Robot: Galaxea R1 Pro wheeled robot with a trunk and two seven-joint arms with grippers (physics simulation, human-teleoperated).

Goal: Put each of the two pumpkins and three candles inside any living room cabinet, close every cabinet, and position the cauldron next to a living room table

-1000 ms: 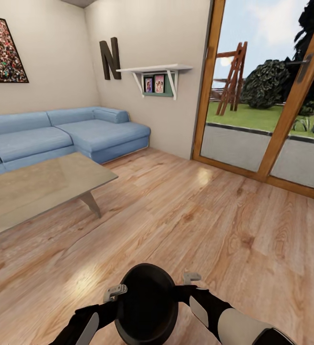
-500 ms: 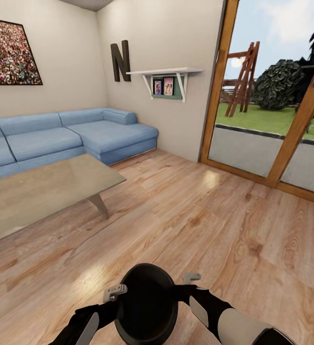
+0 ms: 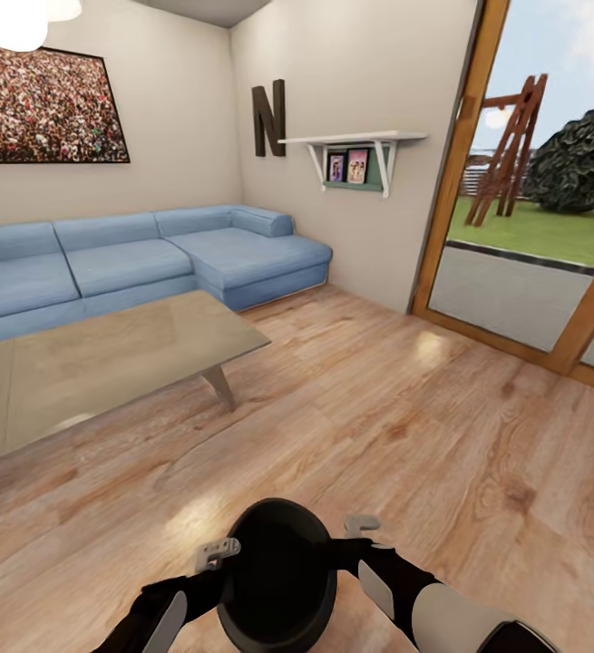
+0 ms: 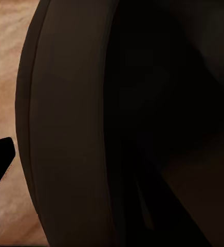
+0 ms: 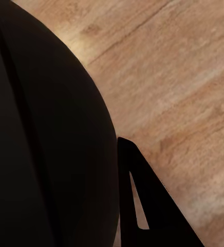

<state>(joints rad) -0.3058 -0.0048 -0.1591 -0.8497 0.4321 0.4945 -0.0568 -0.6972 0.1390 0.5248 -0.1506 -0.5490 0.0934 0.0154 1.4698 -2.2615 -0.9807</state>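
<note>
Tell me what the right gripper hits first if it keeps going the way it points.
Most likely the wood floor: the right gripper points along the cauldron wall toward bare planks, though depth is unclear.

- Left arm [image 3: 165, 606]: matte black shell with a light grey inset panel along the forearm.
- Right arm [image 3: 423, 603]: black at the wrist, with a pale grey, rounded forearm cover, wider toward the elbow.
- Grey metal bracket [image 3: 218, 551] on the left wrist, small dark marks on it; a matching bracket [image 3: 363, 524] on the right wrist.
- Right wrist view: black wedge-shaped finger [image 5: 148, 206] with a narrow slot.
</note>
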